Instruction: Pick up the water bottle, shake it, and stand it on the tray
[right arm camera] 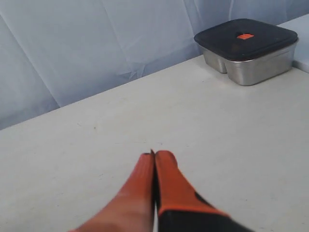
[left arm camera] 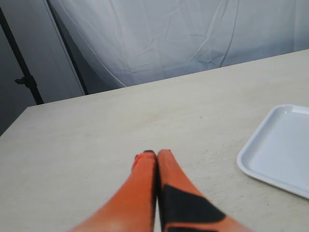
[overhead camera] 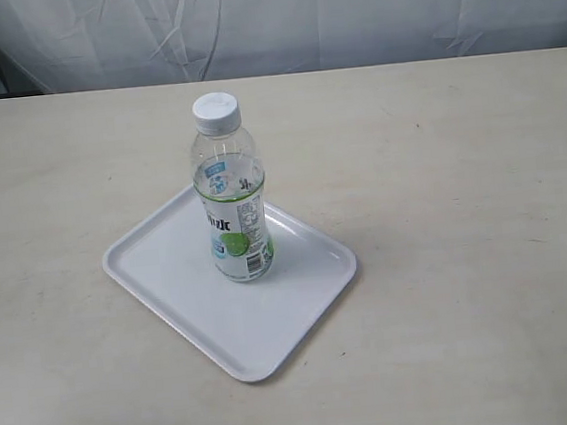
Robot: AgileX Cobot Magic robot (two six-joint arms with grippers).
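The water bottle (overhead camera: 231, 192), clear with a white cap and a green-dotted label, stands upright on the white tray (overhead camera: 187, 302) near its far edge. Neither arm shows in the exterior view. In the left wrist view my left gripper (left arm camera: 156, 153) has its orange fingers pressed together over bare tabletop, with a corner of the tray (left arm camera: 277, 150) off to one side. My right gripper (right arm camera: 155, 154) is likewise shut on nothing above the table. The bottle is out of both wrist views.
A steel lunch box with a dark lid (right arm camera: 248, 48) sits at the table's far edge in the right wrist view. A white cloth backdrop (overhead camera: 265, 18) hangs behind the table. A dark stand (left arm camera: 24, 79) is beyond the table's edge.
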